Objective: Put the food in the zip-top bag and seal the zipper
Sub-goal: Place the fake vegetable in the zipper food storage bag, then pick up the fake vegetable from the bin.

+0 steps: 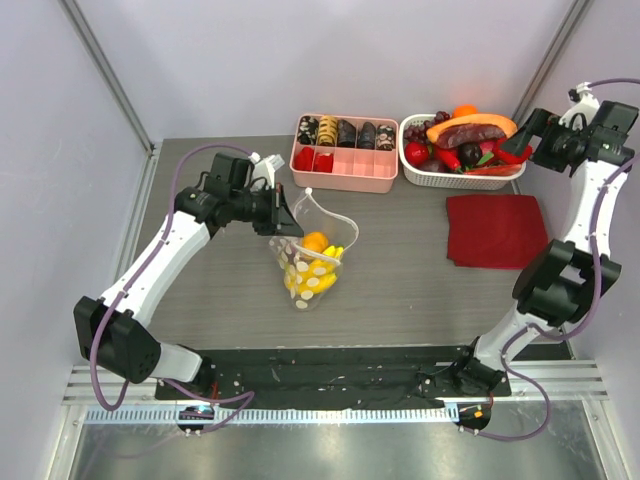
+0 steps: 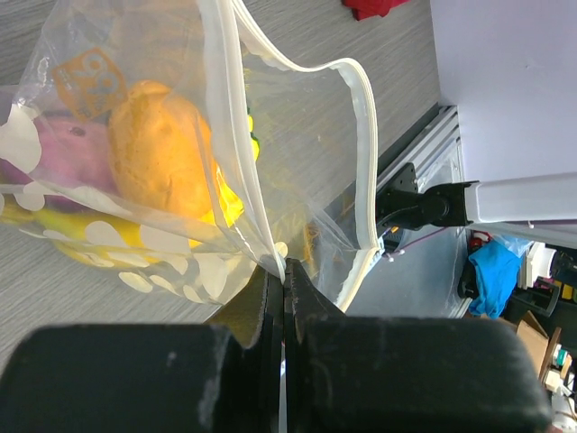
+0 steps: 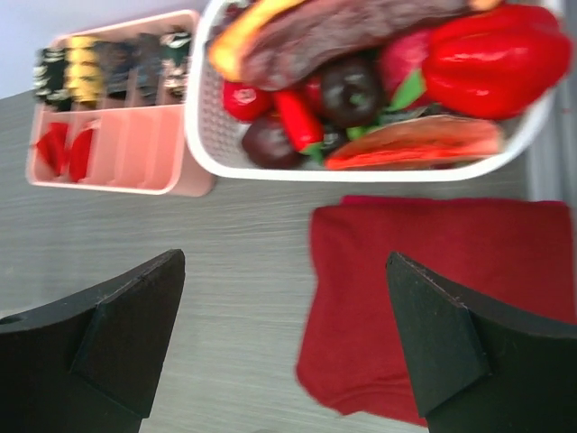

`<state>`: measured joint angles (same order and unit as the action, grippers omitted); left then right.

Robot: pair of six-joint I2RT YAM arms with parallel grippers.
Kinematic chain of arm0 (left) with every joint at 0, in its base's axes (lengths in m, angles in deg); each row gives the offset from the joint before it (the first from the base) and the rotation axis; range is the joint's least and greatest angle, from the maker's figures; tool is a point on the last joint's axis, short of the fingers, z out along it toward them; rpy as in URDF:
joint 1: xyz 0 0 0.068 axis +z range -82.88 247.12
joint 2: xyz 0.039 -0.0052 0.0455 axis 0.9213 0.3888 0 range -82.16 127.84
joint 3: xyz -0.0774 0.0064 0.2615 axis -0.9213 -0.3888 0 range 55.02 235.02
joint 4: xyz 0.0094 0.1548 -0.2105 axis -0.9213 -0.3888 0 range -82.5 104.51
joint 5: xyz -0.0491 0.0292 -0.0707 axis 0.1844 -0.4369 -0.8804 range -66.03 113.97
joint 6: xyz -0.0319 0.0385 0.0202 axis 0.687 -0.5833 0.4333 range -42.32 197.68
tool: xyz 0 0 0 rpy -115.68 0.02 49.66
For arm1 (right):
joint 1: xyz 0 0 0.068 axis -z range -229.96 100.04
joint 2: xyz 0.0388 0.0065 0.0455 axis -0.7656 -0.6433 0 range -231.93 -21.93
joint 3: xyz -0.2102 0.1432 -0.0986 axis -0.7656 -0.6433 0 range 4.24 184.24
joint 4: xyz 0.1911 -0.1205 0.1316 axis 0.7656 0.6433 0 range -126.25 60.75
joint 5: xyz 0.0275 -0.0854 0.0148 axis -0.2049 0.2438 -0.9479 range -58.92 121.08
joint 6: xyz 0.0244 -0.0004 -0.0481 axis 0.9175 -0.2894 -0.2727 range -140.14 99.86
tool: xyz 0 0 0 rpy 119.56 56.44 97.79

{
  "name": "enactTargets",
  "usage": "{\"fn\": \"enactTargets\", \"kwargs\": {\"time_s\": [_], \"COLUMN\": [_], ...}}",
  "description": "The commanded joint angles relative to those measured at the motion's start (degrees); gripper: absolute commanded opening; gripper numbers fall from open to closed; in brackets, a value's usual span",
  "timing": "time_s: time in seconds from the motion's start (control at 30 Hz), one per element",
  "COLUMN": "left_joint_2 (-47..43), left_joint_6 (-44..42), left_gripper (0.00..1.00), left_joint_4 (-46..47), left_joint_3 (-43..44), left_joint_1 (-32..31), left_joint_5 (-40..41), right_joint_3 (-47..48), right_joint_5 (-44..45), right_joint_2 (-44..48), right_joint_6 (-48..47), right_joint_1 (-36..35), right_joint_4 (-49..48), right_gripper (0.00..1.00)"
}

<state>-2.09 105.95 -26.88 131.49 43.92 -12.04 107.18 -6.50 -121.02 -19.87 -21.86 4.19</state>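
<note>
Grey wood-grain table (image 1: pixel 400 290) boxed by pale lilac walls (image 1: pixel 250 60) — metal rails (image 1: pixel 330 412) along the near edge, even light

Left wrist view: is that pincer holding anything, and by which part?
The left pincer is shut on the clear white-dotted plastic zip-top bag, pinching its mouth edge by the zipper strip. The right pincer holds nothing.
</note>
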Motion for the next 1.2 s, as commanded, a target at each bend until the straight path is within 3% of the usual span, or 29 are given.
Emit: {"fn": "enactTargets", "kwargs": {"time_s": [0.0, 0.27, 0.4, 0.63, 0.83, 1.17], "left_joint_2": [-1.6, -1.1, -0.5, -0.4, -0.4, 0.0], "left_joint_6": [0.7, 0.4, 0.9, 0.0, -0.7, -0.5], "left_gripper": [0.0, 0.0, 0.0, 0.0, 0.0, 0.0], "left_joint_4": [3.5, 4.6, 5.3, 5.0, 4.3, 4.3], "left_joint_3": [-0.2, -0.9, -1.0, -2.3, -2.5, -3.1], "left_joint_1": [0.2, 0.2, 0.3, 0.3, 0.3, 0.3], "left_joint_5": [-0.5, -1.1, -2.0, -2.0, -1.9, -2.0], "right_joint_3": [7.1, 12.7, 17.6, 16.8, 8.6, 8.8], "right_joint_5": [3.9, 20.9, 21.5, 13.9, 18.3, 28.4], "right_joint_2": [-5.4, -14.7, -20.4, -21.1, -18.3, -22.1], "right_joint_6": [-4.6, -7.1, -8.8, -28.9, -52.8, -59.2], "right_joint_1": [0.2, -0.9, -1.5, -2.1, -6.7, -11.1], "right_joint_4": [1.0, -6.9, -6.8, -11.1, -15.3, -20.1], "right_gripper": [0.98, 0.98, 0.98, 1.0, 1.0, 1.0]}}
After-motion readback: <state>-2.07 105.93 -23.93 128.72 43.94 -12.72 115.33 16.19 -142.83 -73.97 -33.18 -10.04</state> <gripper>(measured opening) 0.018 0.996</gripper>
